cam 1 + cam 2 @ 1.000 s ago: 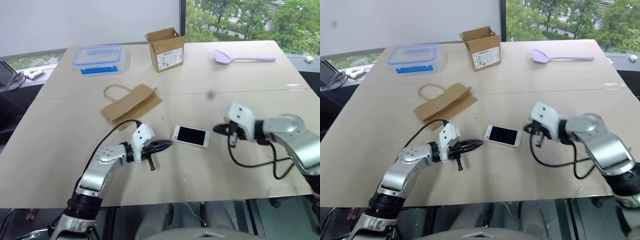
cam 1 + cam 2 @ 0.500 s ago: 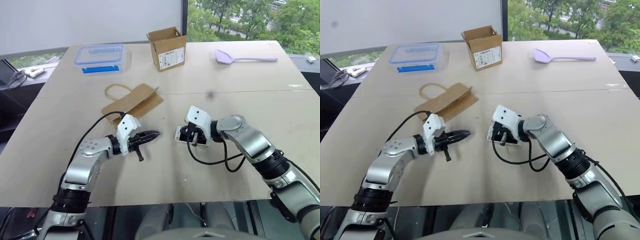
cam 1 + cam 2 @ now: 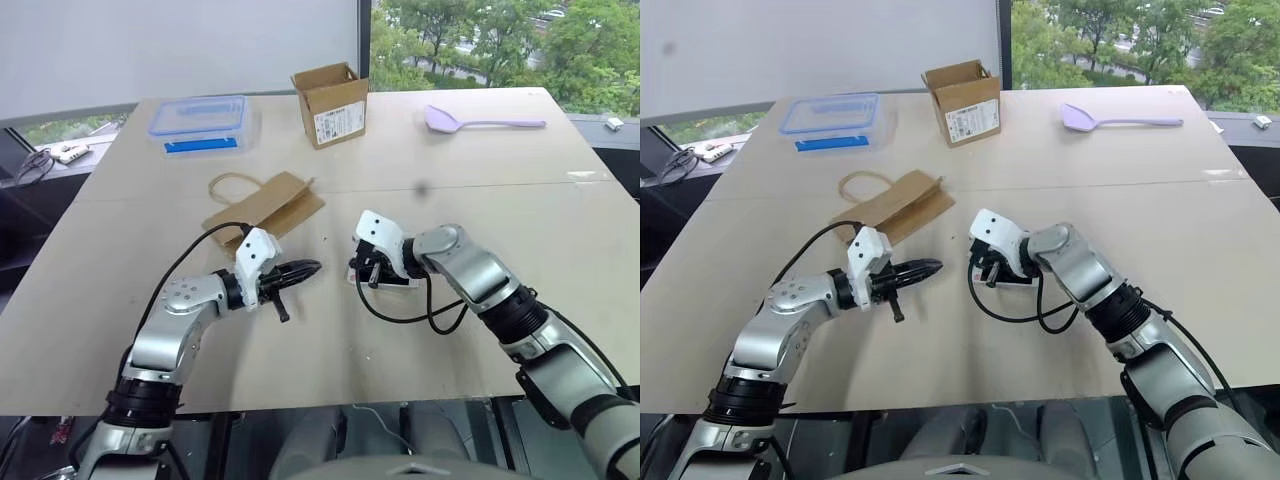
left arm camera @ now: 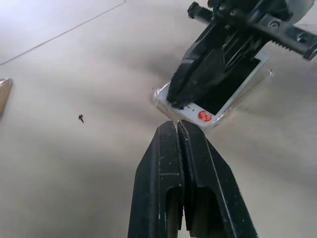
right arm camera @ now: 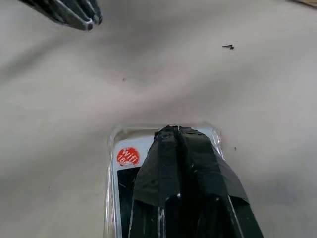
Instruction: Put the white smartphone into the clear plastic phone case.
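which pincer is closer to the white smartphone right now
Right. The right pincer is shut, its tips over the white smartphone near its end. The left pincer, also shut, sits apart on the phone's left, pointing toward it.

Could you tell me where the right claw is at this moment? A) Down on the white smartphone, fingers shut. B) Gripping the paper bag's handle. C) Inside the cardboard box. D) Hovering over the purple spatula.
A: the right claw has its shut fingers pressed on the near end of the white smartphone, which already sits inside the clear plastic phone case, while the left claw waits shut alongside.
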`<state>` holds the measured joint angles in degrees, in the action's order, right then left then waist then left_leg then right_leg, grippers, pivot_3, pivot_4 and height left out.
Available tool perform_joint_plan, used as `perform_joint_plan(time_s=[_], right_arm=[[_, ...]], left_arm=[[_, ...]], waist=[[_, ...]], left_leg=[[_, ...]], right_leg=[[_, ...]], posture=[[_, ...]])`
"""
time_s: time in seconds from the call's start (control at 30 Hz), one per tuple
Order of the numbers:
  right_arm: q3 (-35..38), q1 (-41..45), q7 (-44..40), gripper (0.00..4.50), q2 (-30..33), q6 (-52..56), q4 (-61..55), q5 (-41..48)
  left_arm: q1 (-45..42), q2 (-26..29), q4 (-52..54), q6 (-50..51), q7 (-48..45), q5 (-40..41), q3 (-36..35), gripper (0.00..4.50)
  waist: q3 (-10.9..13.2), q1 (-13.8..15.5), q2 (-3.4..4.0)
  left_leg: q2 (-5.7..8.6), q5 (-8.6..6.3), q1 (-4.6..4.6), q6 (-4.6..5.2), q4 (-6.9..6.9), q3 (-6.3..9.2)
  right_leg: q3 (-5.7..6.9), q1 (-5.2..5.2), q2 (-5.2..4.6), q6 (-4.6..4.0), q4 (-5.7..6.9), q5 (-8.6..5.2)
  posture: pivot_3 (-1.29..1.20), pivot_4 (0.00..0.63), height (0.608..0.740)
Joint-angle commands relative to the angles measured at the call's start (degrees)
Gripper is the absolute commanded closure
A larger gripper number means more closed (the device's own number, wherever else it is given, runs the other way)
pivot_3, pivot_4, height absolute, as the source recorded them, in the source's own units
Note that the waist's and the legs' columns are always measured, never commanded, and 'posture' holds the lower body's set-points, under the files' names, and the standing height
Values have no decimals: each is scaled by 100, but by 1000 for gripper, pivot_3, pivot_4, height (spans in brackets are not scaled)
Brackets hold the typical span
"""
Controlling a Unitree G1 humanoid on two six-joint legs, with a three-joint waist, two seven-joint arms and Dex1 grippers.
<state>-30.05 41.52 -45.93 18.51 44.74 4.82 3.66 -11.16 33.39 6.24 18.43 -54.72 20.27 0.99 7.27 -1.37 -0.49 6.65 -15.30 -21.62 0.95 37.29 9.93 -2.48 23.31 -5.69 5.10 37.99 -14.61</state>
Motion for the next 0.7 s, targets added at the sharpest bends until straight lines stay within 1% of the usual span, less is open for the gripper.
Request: perform_joint_plan(time_s=[0.03, 0.13, 0.23, 0.37, 0.53, 0.63, 0.7], right_arm=[[-7, -437, 217, 4500, 26, 385, 154, -106], [447, -566, 294, 4500, 36, 295, -496, 92], [903, -699, 349, 4500, 142, 424, -1372, 321], [1206, -748, 440, 4500, 275, 783, -2063, 530], [1511, -886, 667, 4500, 536, 1147, -2767, 623], [1705, -1354, 802, 4500, 1191, 1500, -3428, 526], [1900, -1672, 850, 4500, 1510, 1731, -3755, 585]], left_arm=[[-45, -29, 197, -25, 37, -86, 167, 4436], [-119, -86, 101, -51, 47, -180, 338, 4436], [-337, -209, -184, -71, 56, -357, 591, 4436], [-538, -296, -439, -112, 15, -449, 708, 4436], [-746, -326, -732, -220, -103, -556, 819, 4436], [-893, -330, -931, -305, -142, -552, 745, 4436], [-953, -303, -1043, -335, -162, -537, 672, 4436]], waist=[[-6, 10, 6], [-2, 49, 12], [4, 98, 14], [17, 14, 13], [22, 31, 14], [28, 81, 8], [35, 117, 6]], left_leg=[[0, -1, 4, 1, 0, 0], [1, -4, 4, 7, 0, 3], [5, 0, -11, 0, 1, 11], [10, 1, -51, -1, 2, 5], [7, 1, -52, -1, -7, 6], [8, 0, -56, 0, -5, 7], [12, 0, -67, 1, 2, 16]], right_leg=[[0, -4, 0, 0, 0, 0], [2, -7, 0, 0, -1, 0], [9, 3, -3, 0, -3, 0], [2, 40, -10, 1, -4, 0], [3, 41, -10, 0, -13, -1], [7, 40, -12, 1, -17, -1], [19, 40, -15, 1, -23, -1]], posture=[[0, 150, 740], [0, 150, 740], [0, 150, 740], [0, 150, 740], [0, 150, 740], [0, 150, 740], [0, 150, 740]])
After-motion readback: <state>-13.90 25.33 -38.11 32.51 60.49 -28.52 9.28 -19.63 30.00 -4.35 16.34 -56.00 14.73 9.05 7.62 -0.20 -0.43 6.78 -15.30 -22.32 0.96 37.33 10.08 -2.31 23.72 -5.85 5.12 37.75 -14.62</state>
